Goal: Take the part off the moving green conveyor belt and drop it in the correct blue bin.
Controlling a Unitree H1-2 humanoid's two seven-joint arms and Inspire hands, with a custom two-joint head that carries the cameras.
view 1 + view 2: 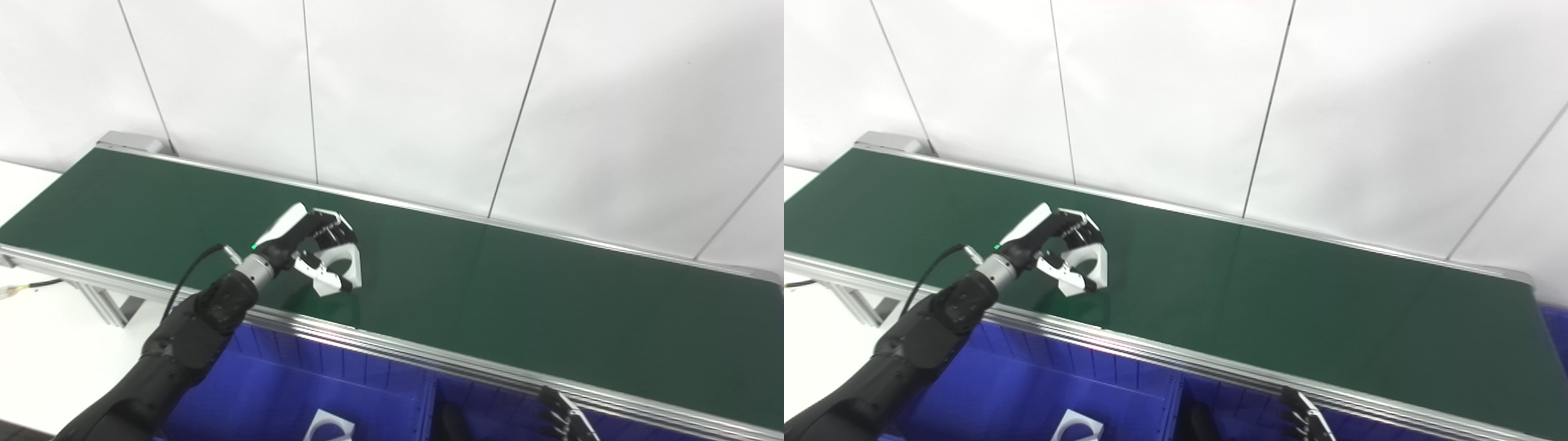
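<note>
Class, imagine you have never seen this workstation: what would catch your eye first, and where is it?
First, the left hand out over the green conveyor belt, closed on a white part with a round hole. Next, the blue bins below the belt's near rail, with another white part in the left one.

A white panelled wall [416, 92] with thin dark seams fills the back. At left lies a white floor [43, 331], evenly lit.
</note>
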